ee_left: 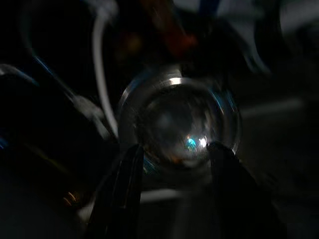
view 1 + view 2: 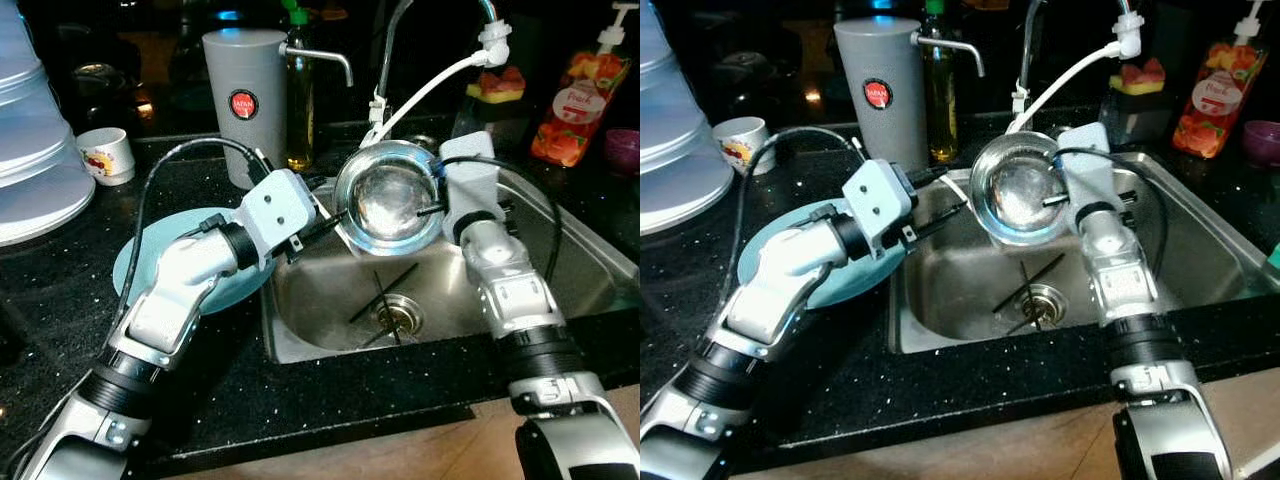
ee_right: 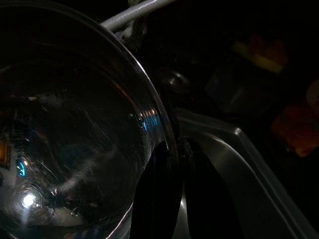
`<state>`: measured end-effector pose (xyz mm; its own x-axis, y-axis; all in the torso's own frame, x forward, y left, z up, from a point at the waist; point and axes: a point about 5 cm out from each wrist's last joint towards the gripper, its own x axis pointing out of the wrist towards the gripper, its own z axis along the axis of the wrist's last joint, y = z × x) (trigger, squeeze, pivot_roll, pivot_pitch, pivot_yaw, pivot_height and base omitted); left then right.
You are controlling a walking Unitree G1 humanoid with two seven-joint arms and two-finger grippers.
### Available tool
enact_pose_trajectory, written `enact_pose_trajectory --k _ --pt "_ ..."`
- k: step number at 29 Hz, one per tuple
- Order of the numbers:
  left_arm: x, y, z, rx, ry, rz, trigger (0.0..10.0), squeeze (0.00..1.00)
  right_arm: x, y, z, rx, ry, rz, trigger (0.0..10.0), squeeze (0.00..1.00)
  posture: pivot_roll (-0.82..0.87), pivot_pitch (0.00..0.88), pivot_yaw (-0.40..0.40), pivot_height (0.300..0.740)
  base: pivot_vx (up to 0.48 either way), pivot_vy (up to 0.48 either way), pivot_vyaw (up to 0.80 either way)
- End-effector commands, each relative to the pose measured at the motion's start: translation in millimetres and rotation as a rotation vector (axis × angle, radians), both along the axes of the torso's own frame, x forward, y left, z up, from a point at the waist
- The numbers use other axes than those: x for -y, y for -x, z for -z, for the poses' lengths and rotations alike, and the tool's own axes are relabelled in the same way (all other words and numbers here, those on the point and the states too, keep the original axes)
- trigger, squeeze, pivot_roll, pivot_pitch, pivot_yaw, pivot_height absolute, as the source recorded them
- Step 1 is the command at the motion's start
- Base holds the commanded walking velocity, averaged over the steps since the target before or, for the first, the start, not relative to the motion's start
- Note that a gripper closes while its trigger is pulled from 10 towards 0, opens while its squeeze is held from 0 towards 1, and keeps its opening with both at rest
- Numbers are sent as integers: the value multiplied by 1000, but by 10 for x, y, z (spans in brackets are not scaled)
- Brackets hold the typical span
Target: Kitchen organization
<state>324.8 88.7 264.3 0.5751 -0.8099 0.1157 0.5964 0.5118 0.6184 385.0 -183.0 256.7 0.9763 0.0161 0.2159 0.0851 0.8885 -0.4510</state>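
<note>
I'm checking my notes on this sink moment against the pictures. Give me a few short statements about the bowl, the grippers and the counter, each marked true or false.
1. The right gripper pinches the rim of the steel bowl. True.
2. The steel bowl rests flat on the sink floor. False: it is held tilted above the sink.
3. The left gripper is shut on the bowl. False: its fingers are spread open, beside the bowl's rim.
4. A light blue plate lies on the counter to the left of the sink. True.
5. The grey jug stands inside the sink. False: it stands on the counter behind the sink.
</note>
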Motion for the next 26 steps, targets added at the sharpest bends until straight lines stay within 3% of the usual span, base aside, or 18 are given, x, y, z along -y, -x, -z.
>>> enact_pose_trajectory --k 1,3,5,7,12,17,24,25,26 --pt "-23 -25 181 -159 -58 -25 10000 0 -71 -9 172 -76 97 -44 10000 0 -12 12 33 740 0 0 0" --pt "-23 -25 181 -159 -58 -25 10000 0 -71 -9 172 -76 97 -44 10000 0 -12 12 33 740 0 0 0" --pt "-62 -33 280 -257 -93 -59 10000 0 -132 -7 267 -121 128 -84 10000 0 -13 11 33 740 0 0 0" --pt "-69 -31 304 -288 -93 -64 10000 0 -151 -5 299 -140 146 -98 10000 0 -13 11 33 740 0 0 0" --pt "-47 4 356 -427 -32 -51 10000 0 -229 13 465 -244 174 -169 10000 0 -12 17 28 740 0 0 0" --pt "-5 82 379 -489 -43 2 10000 0 -324 64 672 -373 182 -257 10000 0 -12 20 26 740 0 0 0" --pt "11 118 372 -526 -53 9 10000 0 -385 116 800 -470 173 -330 10000 0 -13 22 25 740 0 0 0" --pt "13 125 374 -533 -56 7 10000 0 -392 125 816 -484 169 -341 10000 47 -12 23 24 740 0 0 0" --pt "14 133 372 -539 -58 5 10000 0 -398 135 830 -499 165 -351 10000 439 -12 24 24 740 0 0 0"
